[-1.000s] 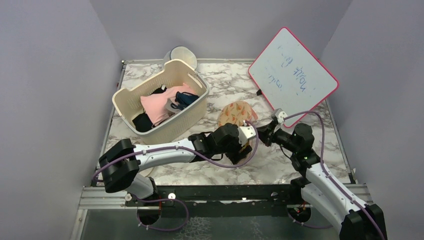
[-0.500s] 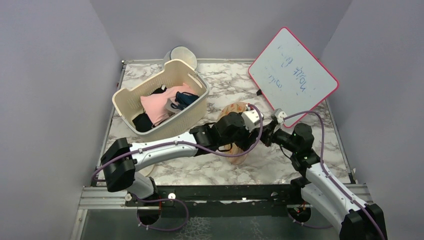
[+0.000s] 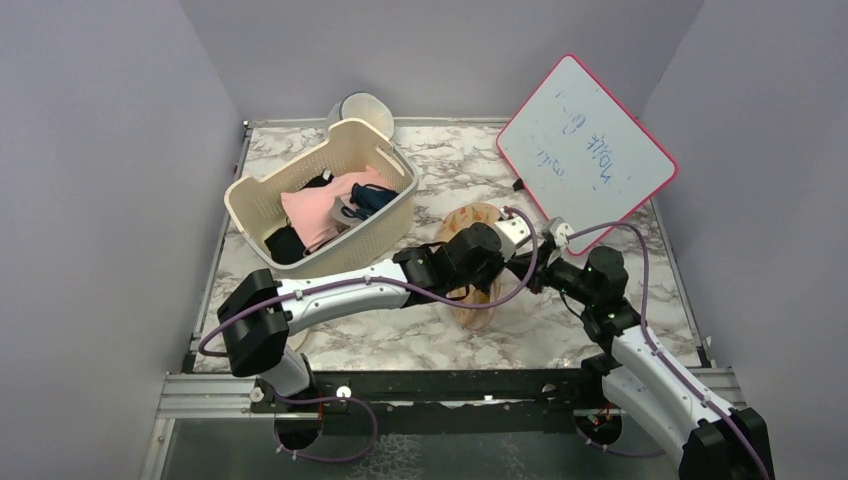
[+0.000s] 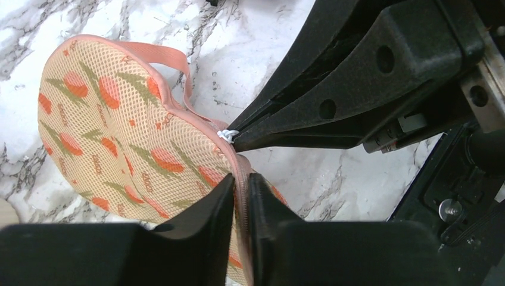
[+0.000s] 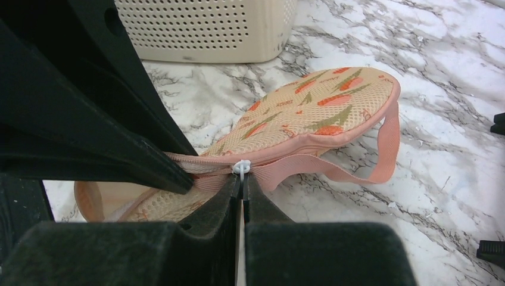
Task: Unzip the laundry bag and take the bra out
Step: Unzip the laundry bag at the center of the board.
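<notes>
The laundry bag point(image 4: 119, 137) is a peach mesh pouch with an orange-and-green print and pink edging. It lies on the marble table point(image 3: 400, 345) between my two arms, mostly covered by the left arm in the top view point(image 3: 478, 308). My left gripper point(image 4: 240, 185) is shut on the bag's pink zipper edge, just beside the slider. My right gripper point(image 5: 243, 182) is shut on the small white zipper pull point(image 5: 241, 167), its fingertips meeting the left ones tip to tip. A short stretch of zipper gapes to the left of the pull. The bra is hidden.
A cream perforated basket point(image 3: 385, 215) with pink and dark garments stands at the back left, with a round white case point(image 3: 362, 108) behind it. A pink-framed whiteboard point(image 3: 585, 150) leans at the back right. The bag's pink strap loop point(image 5: 381, 149) sticks out above the table.
My left arm has reached further right over the bag and its jaws have closed on the zipper edge. The right gripper has stayed shut in place.
</notes>
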`<state>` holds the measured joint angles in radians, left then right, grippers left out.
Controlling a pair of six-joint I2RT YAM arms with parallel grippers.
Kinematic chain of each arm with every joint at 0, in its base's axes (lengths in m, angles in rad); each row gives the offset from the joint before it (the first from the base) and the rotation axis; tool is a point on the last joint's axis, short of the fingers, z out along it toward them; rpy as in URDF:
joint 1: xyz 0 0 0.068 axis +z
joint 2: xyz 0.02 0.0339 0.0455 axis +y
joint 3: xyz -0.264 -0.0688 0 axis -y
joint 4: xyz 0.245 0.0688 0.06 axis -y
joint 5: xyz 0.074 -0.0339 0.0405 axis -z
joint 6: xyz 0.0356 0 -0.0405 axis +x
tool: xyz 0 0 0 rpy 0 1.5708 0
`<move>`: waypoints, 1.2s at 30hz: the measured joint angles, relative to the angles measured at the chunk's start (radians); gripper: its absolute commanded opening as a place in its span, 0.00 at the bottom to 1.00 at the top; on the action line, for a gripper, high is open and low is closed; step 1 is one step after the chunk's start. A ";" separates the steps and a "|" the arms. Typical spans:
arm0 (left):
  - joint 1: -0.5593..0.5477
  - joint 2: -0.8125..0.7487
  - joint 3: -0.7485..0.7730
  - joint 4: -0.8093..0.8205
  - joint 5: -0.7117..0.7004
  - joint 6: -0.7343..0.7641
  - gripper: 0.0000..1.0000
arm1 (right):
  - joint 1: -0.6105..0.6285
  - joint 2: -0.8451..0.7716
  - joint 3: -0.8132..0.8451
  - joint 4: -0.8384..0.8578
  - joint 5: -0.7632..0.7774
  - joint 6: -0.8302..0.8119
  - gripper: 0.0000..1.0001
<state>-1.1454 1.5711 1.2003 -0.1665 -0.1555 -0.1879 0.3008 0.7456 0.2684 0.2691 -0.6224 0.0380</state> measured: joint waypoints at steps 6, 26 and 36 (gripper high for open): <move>0.000 -0.006 -0.007 -0.005 0.006 0.029 0.00 | 0.000 0.002 0.010 -0.027 0.000 -0.001 0.01; 0.001 -0.207 -0.209 -0.020 0.054 0.224 0.00 | 0.001 0.194 0.142 -0.105 0.132 -0.035 0.01; 0.001 -0.357 -0.302 -0.075 0.000 0.216 0.00 | 0.000 0.289 0.157 -0.061 0.170 -0.035 0.01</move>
<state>-1.1446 1.2144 0.8986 -0.2413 -0.1551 0.0284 0.3008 1.0348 0.4255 0.2085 -0.4526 0.0029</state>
